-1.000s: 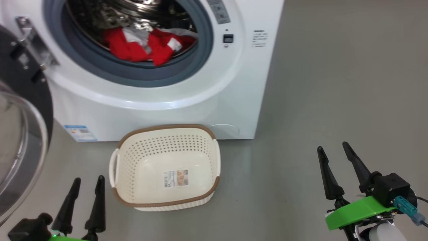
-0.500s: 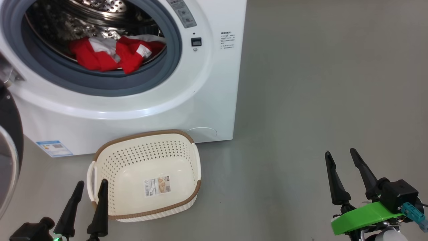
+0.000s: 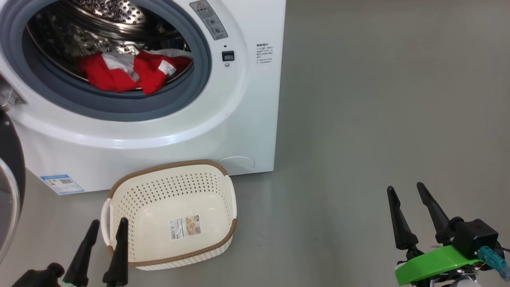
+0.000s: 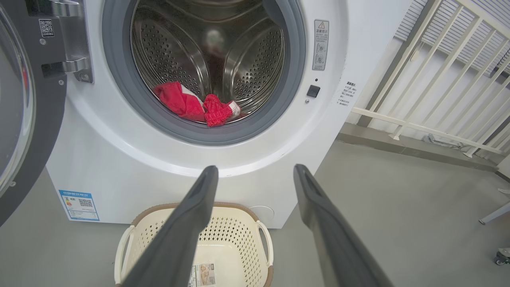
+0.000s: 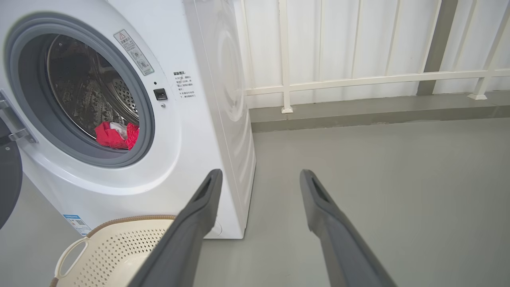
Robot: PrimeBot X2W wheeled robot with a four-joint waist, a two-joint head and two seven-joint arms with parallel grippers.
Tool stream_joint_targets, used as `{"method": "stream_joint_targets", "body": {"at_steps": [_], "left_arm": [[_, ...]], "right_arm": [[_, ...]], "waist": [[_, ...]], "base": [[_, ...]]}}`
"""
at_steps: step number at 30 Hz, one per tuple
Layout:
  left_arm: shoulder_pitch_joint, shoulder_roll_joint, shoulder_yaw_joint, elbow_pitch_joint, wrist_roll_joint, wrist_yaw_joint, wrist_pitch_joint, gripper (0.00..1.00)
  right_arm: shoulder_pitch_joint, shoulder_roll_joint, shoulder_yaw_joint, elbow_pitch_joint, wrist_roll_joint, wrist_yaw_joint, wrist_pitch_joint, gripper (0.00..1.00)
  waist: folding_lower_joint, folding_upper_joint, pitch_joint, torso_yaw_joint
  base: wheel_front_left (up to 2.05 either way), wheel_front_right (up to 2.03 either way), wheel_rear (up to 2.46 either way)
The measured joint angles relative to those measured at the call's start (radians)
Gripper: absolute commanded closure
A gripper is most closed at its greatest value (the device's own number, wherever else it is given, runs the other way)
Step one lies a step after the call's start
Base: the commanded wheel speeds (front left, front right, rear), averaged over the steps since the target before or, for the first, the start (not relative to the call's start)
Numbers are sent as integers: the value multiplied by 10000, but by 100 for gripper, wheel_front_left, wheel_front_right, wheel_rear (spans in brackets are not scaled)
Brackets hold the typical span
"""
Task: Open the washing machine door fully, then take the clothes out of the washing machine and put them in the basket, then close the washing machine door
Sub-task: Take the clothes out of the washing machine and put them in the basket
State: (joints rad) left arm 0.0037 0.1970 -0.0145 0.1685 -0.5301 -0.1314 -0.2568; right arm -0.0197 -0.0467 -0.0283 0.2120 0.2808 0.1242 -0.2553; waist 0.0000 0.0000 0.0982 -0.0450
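Both hands hang low and empty, fingers parted. The left hand [image 3: 108, 222] is by the near corner of the basket [image 3: 167, 166], and the right hand [image 3: 405, 187] is well apart over bare floor [image 3: 378, 99]. The clothes [image 3: 119, 73] lie bunched at the front lip of the drum in the washing machine [image 3: 239, 119]. They look soft and light and will probably drape, so pinch a raised fold. The gasket [image 3: 119, 113] and the swung-out washing machine door [image 4: 24, 119] hem in the left; the right is open.

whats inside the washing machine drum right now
Red clothes with white patches lie bunched low at the front of the steel drum of the washing machine; the visible rest looks bare. Anything beneath the pile is covered.
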Motion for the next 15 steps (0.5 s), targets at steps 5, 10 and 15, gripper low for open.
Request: {"method": "stream_joint_targets", "body": {"at_steps": [5,10,15], "left_arm": [[-1,0,23,-19,0,0,0,0],[-1,0,25,-102,-86,0,0,0],[-1,4,23,-176,-178,0,0,0]], "right_arm": [[0,2,2,-4,0,0,0,0],[0,4,21,-4,0,0,0,0],[0,6,46,-4,0,0,0,0]], "waist": [[0,0,20,43],[0,0,26,79],[0,0,44,78]], "base": [[0,0,0],[8,-8,0],[68,-68,0]]}}
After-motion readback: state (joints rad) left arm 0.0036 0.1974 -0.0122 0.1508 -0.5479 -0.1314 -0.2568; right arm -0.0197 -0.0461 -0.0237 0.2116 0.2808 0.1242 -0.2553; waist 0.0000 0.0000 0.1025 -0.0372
